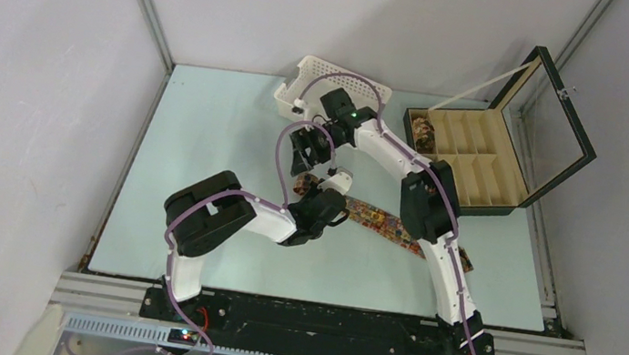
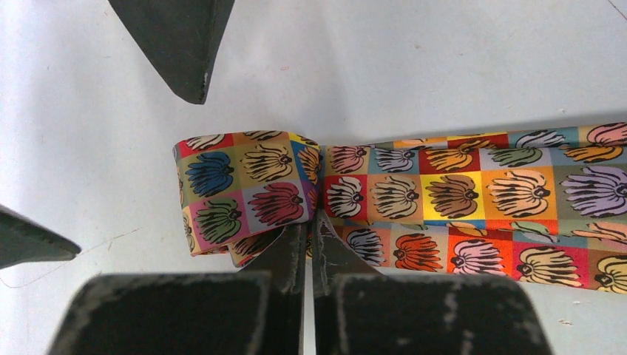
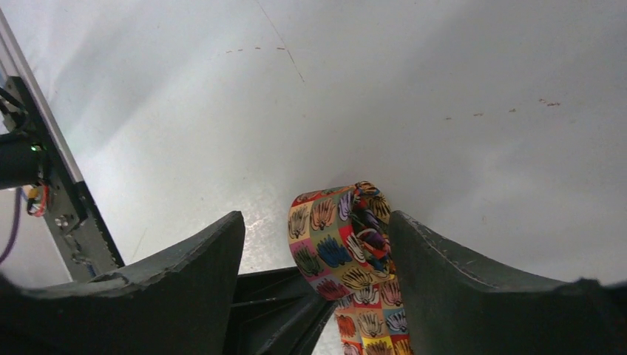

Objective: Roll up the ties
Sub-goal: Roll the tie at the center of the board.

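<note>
One tie (image 1: 378, 221) with bright flower squares lies flat across the middle of the table, running toward the right. Its left end is folded into a small loop (image 2: 240, 188). My left gripper (image 2: 314, 235) is shut on the tie right at the base of that loop. My right gripper (image 3: 316, 222) is open and straddles the loop (image 3: 336, 237) from above; the fabric stands close against one finger (image 3: 473, 288), with a gap to the other (image 3: 185, 281). In the top view it (image 1: 304, 160) hangs just behind the left gripper (image 1: 322, 208). Another tie (image 1: 424, 135) sits coiled in the box.
A white perforated basket (image 1: 332, 86) stands at the back of the table. A black compartmented box (image 1: 478, 162) with its glass lid raised stands at the back right. The right arm's links cross over the tie's right part.
</note>
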`<move>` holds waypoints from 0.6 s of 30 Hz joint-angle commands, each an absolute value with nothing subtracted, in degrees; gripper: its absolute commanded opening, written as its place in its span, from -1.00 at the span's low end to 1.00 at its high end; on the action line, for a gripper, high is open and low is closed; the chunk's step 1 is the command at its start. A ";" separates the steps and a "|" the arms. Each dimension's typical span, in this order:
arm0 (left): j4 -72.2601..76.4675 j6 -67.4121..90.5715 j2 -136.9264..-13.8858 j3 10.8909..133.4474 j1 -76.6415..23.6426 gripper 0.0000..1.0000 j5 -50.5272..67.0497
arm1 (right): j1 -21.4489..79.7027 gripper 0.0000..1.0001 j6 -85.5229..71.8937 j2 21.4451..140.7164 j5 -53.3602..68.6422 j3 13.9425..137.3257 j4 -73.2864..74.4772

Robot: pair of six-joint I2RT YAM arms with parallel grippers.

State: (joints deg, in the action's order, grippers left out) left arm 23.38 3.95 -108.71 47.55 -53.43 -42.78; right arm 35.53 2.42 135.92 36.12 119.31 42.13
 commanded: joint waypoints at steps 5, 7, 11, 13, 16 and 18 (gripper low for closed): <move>22.83 3.43 -107.44 46.35 -52.88 -1.00 -41.75 | 36.00 0.33 6.30 138.16 34.39 122.65 44.53; 22.77 3.50 -107.54 46.32 -52.84 -1.00 -41.70 | 36.10 0.26 6.40 138.32 34.57 122.55 44.69; 22.80 3.52 -107.60 46.31 -52.85 -1.00 -41.66 | 36.27 0.08 6.42 138.47 34.76 122.44 44.69; 22.76 3.52 -107.52 46.32 -52.89 -1.00 -41.66 | 36.38 0.02 6.23 138.37 34.72 122.43 44.58; 22.73 3.45 -107.41 46.24 -52.85 -1.00 -41.70 | 36.45 -0.06 5.84 138.20 34.66 122.27 44.12; 22.76 3.43 -107.40 46.23 -52.83 -1.00 -41.74 | 36.45 -0.10 5.56 138.10 34.45 122.18 43.90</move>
State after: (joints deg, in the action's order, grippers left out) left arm 23.38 3.95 -108.71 47.55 -53.43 -42.76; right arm 36.16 5.04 138.37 34.65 119.98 44.49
